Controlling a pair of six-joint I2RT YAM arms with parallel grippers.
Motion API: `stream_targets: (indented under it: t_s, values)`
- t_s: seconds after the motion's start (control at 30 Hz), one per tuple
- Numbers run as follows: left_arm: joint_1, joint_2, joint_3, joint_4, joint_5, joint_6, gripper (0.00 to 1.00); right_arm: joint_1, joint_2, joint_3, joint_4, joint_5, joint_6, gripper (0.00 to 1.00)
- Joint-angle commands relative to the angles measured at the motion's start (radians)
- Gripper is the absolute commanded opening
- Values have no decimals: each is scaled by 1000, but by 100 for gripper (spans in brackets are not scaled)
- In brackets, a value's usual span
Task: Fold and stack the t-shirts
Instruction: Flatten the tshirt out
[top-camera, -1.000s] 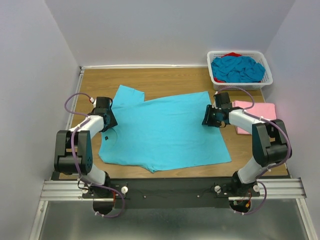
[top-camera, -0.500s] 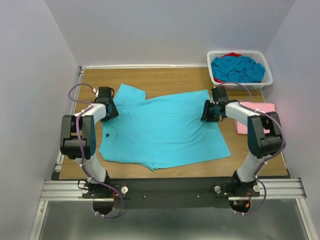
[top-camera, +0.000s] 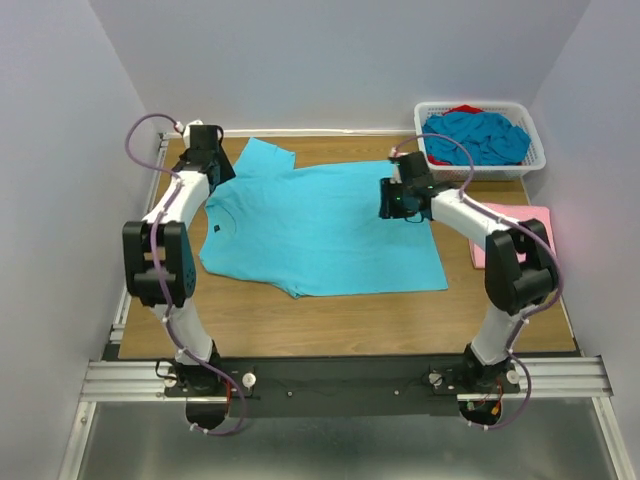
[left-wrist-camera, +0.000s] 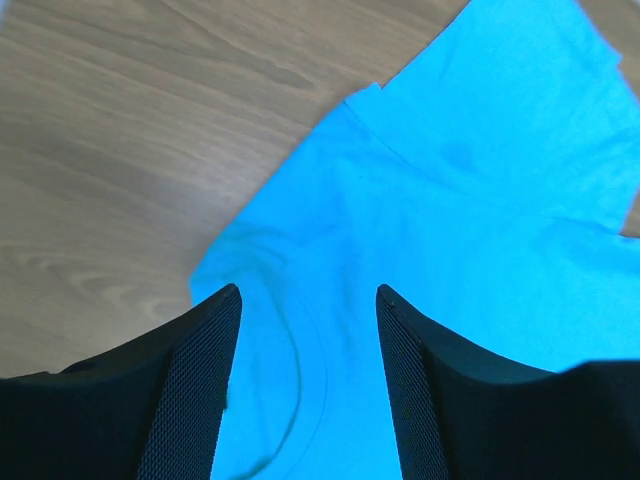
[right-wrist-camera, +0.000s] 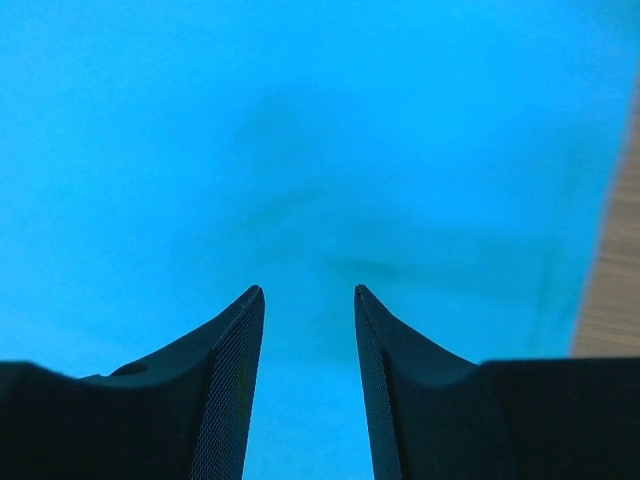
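Table (top-camera: 330, 320): wood, runs under both claws.

Shirt (top-camera: 320, 235): turquoise, spread flat, one layer, not yet folded. It spans the gap between my two claws and reaches toward my bases from both.

Basket (top-camera: 535, 160): past my right claw, out to its right. It holds a heap (top-camera: 475, 138) of more turquoise cloth, unfolded.

Pink shirt (top-camera: 525, 222): folded flat, to the right of my right claw, near but apart from the spread one.

Left claw (left-wrist-camera: 308, 300): jaws apart, nothing between them. It hangs over the shirt's neck end. The collar (left-wrist-camera: 290, 400) curves just below the tips, a sleeve (left-wrist-camera: 520, 110) lies ahead and to the right, and bare wood is to the left.

Right claw (right-wrist-camera: 308, 292): jaws apart, gripping nothing. There is blue cloth straight below and ahead, with a sliver of wood to its right, so I am close to that edge. Whether the tips touch the cloth I cannot tell.

Handling, my guess: light, limp, no stiffness at all. It will sag and drape from any pinch and drag easily on the wood. It is not fragile, and thin enough to slip from a shallow bite. Best hold is pinching the edges, shoulder seam on my left and hem on my right, lifting both together to keep it taut.
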Motion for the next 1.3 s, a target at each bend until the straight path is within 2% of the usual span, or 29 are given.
stream_targets:
  t_s: [0.0, 0.03, 0.1, 0.13, 0.2, 0.3, 0.4, 0.43, 0.57, 0.63, 0.73, 0.97, 1.27]
  values:
    - [4, -271, -115, 12, -73, -4, 65, 215, -156, -54, -4, -6, -158, 49]
    - [1, -320, -151, 9, -96, -9, 65, 314, -172, -62, -5, -4, -187, 49]
    - [-7, -416, -271, 4, -114, -21, 65, 412, -192, -77, -4, 2, -210, 49]
    - [-13, -513, -316, 3, -120, -32, 66, 514, -189, -74, -4, 14, -233, 49]
    - [-22, -651, -448, 11, -122, -36, 66, 640, -155, -46, -4, 68, -265, 48]
    - [-29, -814, -591, 15, -119, -39, 66, 731, -95, 1, -5, 134, -284, 47]
    - [-29, -910, -671, 41, -113, -13, 70, 805, 3, 76, -4, 154, -302, 45]
    - [-29, -957, -711, 49, -110, -3, 81, 831, 24, 93, -5, 155, -308, 44]
    - [-29, -1037, -775, 78, -117, 8, 81, 878, 124, 165, -5, 160, -330, 41]
    - [-30, -1062, -809, 99, -126, 2, 81, 895, 173, 196, -5, 163, -341, 36]
    - [-30, -1059, -832, 119, -128, 2, 81, 901, 224, 218, -5, 180, -345, 35]
    - [-30, -1016, -817, 124, -123, 5, 81, 904, 275, 219, -5, 279, -354, 36]
    - [-29, -1008, -817, 133, -119, 8, 81, 908, 272, 227, -5, 322, -353, 36]
